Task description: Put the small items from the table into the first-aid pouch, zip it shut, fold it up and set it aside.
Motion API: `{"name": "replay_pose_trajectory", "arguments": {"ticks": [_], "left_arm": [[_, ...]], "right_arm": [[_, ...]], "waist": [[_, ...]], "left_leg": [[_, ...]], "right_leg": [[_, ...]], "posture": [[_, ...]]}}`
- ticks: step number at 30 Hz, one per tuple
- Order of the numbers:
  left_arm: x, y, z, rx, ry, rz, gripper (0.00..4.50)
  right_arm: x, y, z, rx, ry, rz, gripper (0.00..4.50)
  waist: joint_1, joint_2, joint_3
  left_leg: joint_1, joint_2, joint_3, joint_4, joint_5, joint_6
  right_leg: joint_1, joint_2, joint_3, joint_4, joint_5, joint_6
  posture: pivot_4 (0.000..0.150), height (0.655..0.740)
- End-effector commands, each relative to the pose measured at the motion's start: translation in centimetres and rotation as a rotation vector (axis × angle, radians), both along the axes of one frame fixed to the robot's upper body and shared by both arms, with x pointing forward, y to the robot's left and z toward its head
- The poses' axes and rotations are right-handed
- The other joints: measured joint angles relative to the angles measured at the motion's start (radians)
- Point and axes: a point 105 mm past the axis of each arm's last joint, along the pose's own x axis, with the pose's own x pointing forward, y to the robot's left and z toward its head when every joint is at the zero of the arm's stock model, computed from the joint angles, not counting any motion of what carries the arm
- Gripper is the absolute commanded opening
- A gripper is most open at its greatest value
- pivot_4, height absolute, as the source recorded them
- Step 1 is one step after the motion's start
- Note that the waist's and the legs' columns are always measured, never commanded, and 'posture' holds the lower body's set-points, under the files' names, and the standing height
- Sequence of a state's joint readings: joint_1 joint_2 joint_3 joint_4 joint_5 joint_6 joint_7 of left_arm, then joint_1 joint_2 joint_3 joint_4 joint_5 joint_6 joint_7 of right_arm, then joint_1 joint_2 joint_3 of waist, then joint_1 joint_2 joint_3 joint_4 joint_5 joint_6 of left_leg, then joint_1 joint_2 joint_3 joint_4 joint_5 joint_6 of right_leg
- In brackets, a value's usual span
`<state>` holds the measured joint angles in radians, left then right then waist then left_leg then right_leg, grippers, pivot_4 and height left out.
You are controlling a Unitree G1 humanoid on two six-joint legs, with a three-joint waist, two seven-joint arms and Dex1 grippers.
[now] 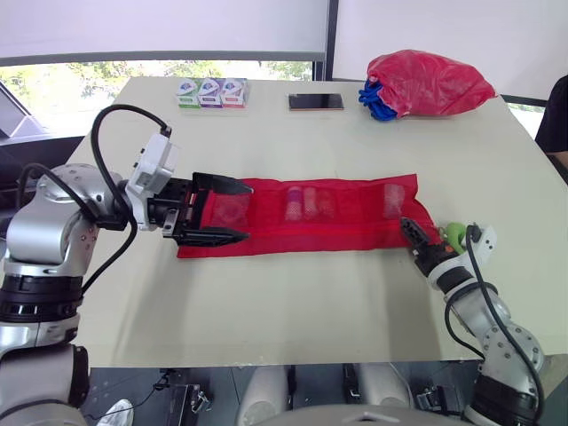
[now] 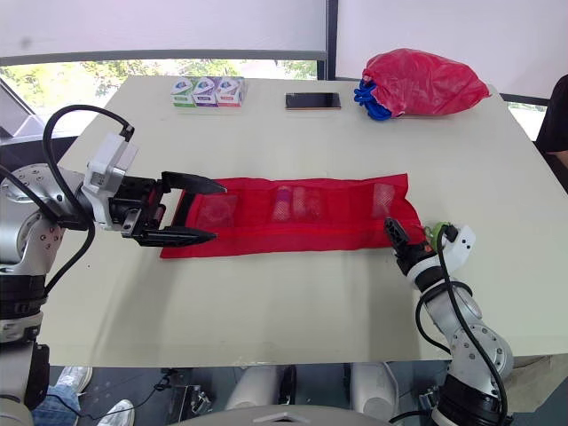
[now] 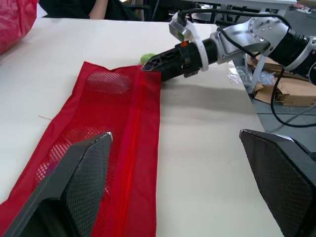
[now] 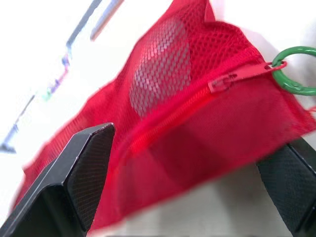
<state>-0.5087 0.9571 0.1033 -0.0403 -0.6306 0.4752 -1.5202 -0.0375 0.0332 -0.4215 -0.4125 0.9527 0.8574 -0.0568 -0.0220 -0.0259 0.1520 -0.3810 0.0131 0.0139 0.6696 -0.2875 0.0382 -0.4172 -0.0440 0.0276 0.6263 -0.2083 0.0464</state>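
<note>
Your left gripper (image 1: pixel 248 211) hangs spread wide over the left end of the flat red first-aid pouch (image 1: pixel 311 217). Your right gripper (image 1: pixel 413 229) gapes at the pouch's right end, beside the green zipper ring (image 4: pixel 291 74). The items inside the mesh pockets are only blurred shapes

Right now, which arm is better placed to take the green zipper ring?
Right. The right pincer sits at the pouch end where the ring lies; the left pincer is at the far end.
</note>
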Motion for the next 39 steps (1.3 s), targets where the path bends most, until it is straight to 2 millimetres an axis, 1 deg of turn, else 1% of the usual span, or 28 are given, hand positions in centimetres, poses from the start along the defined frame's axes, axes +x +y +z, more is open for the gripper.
{"name": "replay_pose_trajectory", "arguments": {"ticks": [1,4,7,11,12,15,19,22,24,26,28,29,31,34,36,39], "left_arm": [[-0.4,-0.7,0.9,0.003,-0.040,-0.039,4.48],[-0.4,-0.8,0.9,0.001,-0.043,-0.044,4.50],[-0.4,-1.0,0.9,-0.001,-0.044,-0.050,4.50],[-0.3,-1.3,1.0,-0.004,-0.051,-0.058,4.50],[-0.3,-1.4,1.0,-0.005,-0.052,-0.061,4.50],[-0.4,-1.6,1.0,-0.007,-0.053,-0.067,4.50],[-0.5,-1.8,1.1,-0.009,-0.051,-0.073,4.50],[-0.6,-2.0,1.1,-0.011,-0.047,-0.083,4.50],[-0.6,-2.2,1.1,-0.013,-0.045,-0.095,4.50],[-0.6,-2.4,1.2,-0.015,-0.044,-0.104,4.50],[-0.5,-2.6,1.2,-0.016,-0.045,-0.114,4.50],[-0.5,-2.6,1.3,-0.016,-0.045,-0.117,4.50],[-0.4,-2.8,1.3,-0.017,-0.047,-0.124,4.50],[-0.3,-2.9,1.4,-0.016,-0.049,-0.128,4.50],[-0.2,-2.9,1.5,-0.015,-0.050,-0.130,4.50],[-0.2,-3.0,1.5,-0.012,-0.053,-0.127,4.50]], "right_arm": [[0.2,-0.1,0.6,0.033,-0.021,-0.019,4.25],[0.3,-0.6,0.5,0.038,-0.025,-0.048,3.35],[0.1,-1.0,0.5,0.019,-0.030,-0.055,2.11],[-0.8,-1.7,0.2,-0.006,-0.029,-0.048,0.20],[-1.2,-2.0,0.1,-0.012,-0.029,-0.048,0.09],[-2.3,-3.2,0.1,-0.029,-0.030,-0.052,0.09],[-4.5,-5.4,0.2,-0.037,-0.014,-0.077,0.09],[-6.6,-7.3,0.4,-0.096,0.008,-0.063,0.09],[-7.7,-8.4,0.8,-0.153,0.013,-0.032,0.09],[-8.4,-9.1,1.1,-0.238,0.017,0.008,0.09],[-8.5,-9.4,1.9,-0.399,-0.017,0.080,0.09],[-8.5,-9.3,2.5,-0.464,-0.050,0.116,0.09],[-8.1,-8.2,4.4,-0.550,-0.157,0.200,0.09],[-8.0,-5.2,7.4,-0.585,-0.312,0.357,0.09],[-8.2,-3.0,8.5,-0.628,-0.379,0.488,0.09],[-8.1,-0.1,9.3,-0.701,-0.439,0.641,0.09]], "waist": [[0.000,0.000,0.000],[0.000,0.001,0.000],[0.000,0.001,0.001],[0.001,0.000,0.000],[0.005,0.000,0.000],[0.008,0.000,0.000],[0.013,0.001,0.001],[0.012,0.001,0.001],[0.010,0.001,0.001],[0.009,0.002,0.001],[0.009,0.002,0.001],[0.009,0.002,0.001],[0.007,0.002,0.001],[0.004,0.002,0.001],[0.004,0.002,0.002],[0.009,0.001,0.002]], "left_leg": [[0.000,0.000,0.000,0.000,0.000,0.000],[0.000,-0.001,0.000,0.000,0.000,0.000],[0.000,-0.001,0.000,0.000,0.000,0.000],[-0.001,-0.001,0.000,0.000,0.000,0.000],[-0.001,-0.001,-0.001,0.000,0.000,0.000],[-0.001,-0.002,-0.001,0.000,0.000,0.000],[-0.002,-0.003,-0.002,0.000,0.000,0.000],[-0.002,-0.003,-0.002,0.000,-0.001,0.001],[-0.001,-0.003,-0.002,0.000,-0.001,0.001],[0.000,-0.003,-0.001,0.000,-0.001,0.001],[0.001,-0.003,0.000,0.000,-0.001,0.001],[0.001,-0.003,0.000,0.000,0.000,0.001],[0.001,-0.003,0.000,0.001,0.000,0.001],[0.002,-0.002,0.000,0.001,0.000,0.001],[0.002,-0.002,0.000,0.001,0.000,0.001],[0.001,-0.001,-0.001,0.001,0.000,0.001]], "right_leg": [[0.000,0.000,0.000,0.000,0.000,0.000],[0.000,0.000,0.000,0.000,0.000,0.000],[0.000,0.000,0.000,0.000,0.000,0.000],[0.000,0.000,0.000,0.000,0.000,0.000],[0.000,0.000,0.000,0.000,0.000,0.000],[0.000,0.000,0.000,0.000,0.000,0.000],[0.000,-0.002,0.000,-0.001,0.000,0.000],[0.001,-0.002,0.000,-0.002,0.000,0.001],[0.002,-0.002,0.000,-0.002,-0.002,0.001],[0.002,-0.002,0.000,-0.002,-0.003,0.002],[0.003,-0.002,0.000,-0.002,-0.003,0.003],[0.003,-0.002,0.001,-0.001,-0.004,0.003],[0.003,-0.002,0.001,-0.001,-0.004,0.003],[0.003,0.001,0.001,-0.001,-0.003,0.004],[0.003,0.001,0.001,-0.001,-0.003,0.004],[0.003,0.001,0.000,-0.001,-0.003,0.004]], "posture": [[0.150,0.7400],[0.150,0.7400],[0.150,0.7400],[0.150,0.7400],[0.150,0.7400],[0.150,0.7400],[0.150,0.7400],[0.150,0.7400],[0.150,0.7400],[0.150,0.7400],[0.150,0.7400],[0.150,0.7400],[0.150,0.7400],[0.150,0.7400],[0.150,0.7400],[0.150,0.7400]]}}
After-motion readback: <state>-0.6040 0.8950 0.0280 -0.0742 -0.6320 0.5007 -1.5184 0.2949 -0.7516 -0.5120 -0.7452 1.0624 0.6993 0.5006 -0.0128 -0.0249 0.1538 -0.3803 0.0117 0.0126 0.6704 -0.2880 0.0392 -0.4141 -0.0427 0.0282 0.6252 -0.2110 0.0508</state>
